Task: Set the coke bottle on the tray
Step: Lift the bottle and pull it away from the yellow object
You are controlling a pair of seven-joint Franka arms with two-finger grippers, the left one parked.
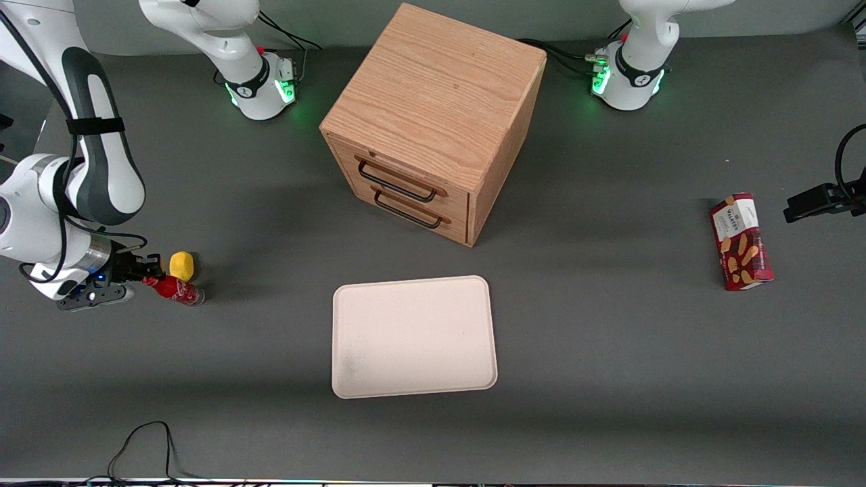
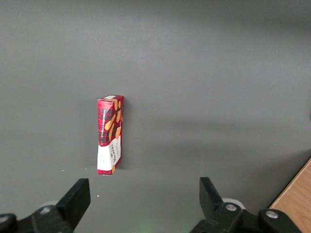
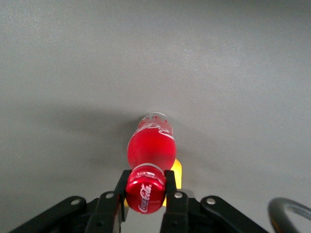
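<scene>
Bottle (image 3: 150, 148) clamped at the cap in my hand (image 3: 145, 190), yellow lump (image 1: 182, 265) just beside it; grasp step done, next I lift and carry to tray (image 1: 414, 336).

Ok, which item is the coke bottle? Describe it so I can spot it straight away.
Start at the wooden drawer cabinet, drop to the cream tray in front of it, then look toward the working arm's end of the table. There the gripper is shut on the coke bottle at its red cap; unlike the yellow lump beside it, it is red with white lettering.
</scene>
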